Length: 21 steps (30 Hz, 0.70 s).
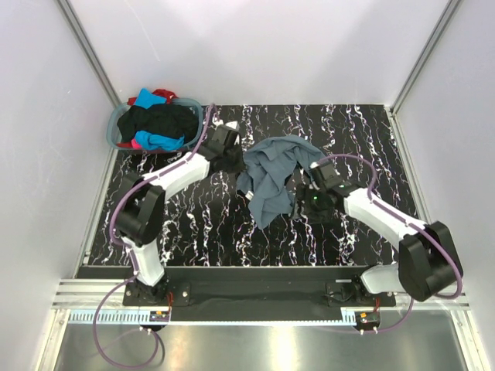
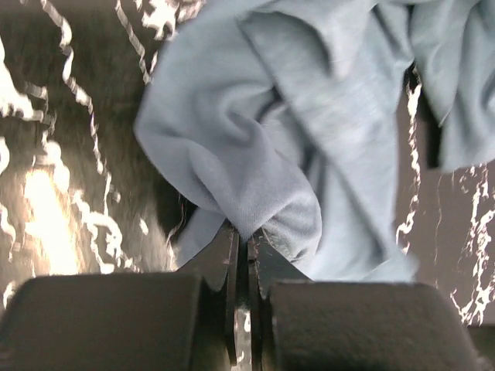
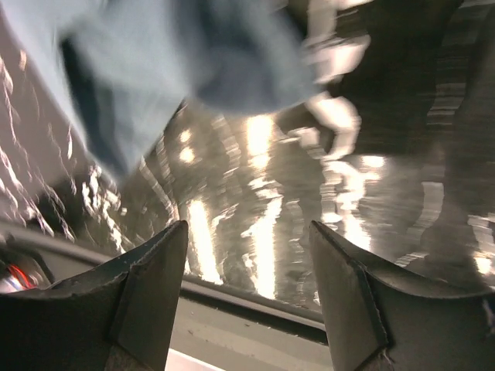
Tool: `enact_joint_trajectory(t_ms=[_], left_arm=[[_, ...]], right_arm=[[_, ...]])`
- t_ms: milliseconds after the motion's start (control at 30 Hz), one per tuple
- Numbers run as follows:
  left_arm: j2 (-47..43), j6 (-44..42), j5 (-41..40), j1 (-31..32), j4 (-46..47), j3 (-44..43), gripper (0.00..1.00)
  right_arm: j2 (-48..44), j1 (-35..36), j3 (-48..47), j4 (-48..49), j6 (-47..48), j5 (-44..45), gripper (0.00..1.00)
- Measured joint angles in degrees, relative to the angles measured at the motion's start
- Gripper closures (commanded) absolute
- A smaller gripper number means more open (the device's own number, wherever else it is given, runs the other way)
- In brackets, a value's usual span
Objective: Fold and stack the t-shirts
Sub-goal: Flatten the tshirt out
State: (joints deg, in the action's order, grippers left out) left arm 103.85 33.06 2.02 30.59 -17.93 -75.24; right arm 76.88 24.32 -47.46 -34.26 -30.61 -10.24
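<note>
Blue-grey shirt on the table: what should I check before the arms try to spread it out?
1. Grip by the left claw on the blue-grey shirt: ok, fabric pinched between its tips.
2. Grip by the right claw: not ok, open and holding nothing.
3. Shirt lying flat: not ok, bunched and creased.
4. Are the other shirts out of the way: ok, piled in the basket at far left.
5. Which part of the shirt the left claw holds: cannot tell.

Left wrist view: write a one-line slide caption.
Left tool pinching a fold of the blue-grey t-shirt over the marbled table.
</note>
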Motion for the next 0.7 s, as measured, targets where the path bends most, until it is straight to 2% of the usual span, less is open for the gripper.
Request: enact_joint_trajectory(t_ms=[133,333,500,700], left_arm=[[2.9,-1.0,1.3,-0.1,-0.2,-2.2,1.00],[3.9,-1.6,2.9,0.0,-1.9,-2.3,1.00],[3.9,-2.4,4.0,0.0,-1.9,-2.3,1.00],[3.9,-4.5,6.8,-0.7,-1.9,-2.3,1.00]], right_arm=[[2.8,6.3,-0.8,1.8,0.2,0.0,0.31],[3.9,7.9,-0.8,6.3,-3.0,0.2,0.34],[3.9,13.6,-0.7,13.1,-8.5,2.5,0.38],[5.8,17.5,-0.8,20.2,-10.4,4.8,0.41]])
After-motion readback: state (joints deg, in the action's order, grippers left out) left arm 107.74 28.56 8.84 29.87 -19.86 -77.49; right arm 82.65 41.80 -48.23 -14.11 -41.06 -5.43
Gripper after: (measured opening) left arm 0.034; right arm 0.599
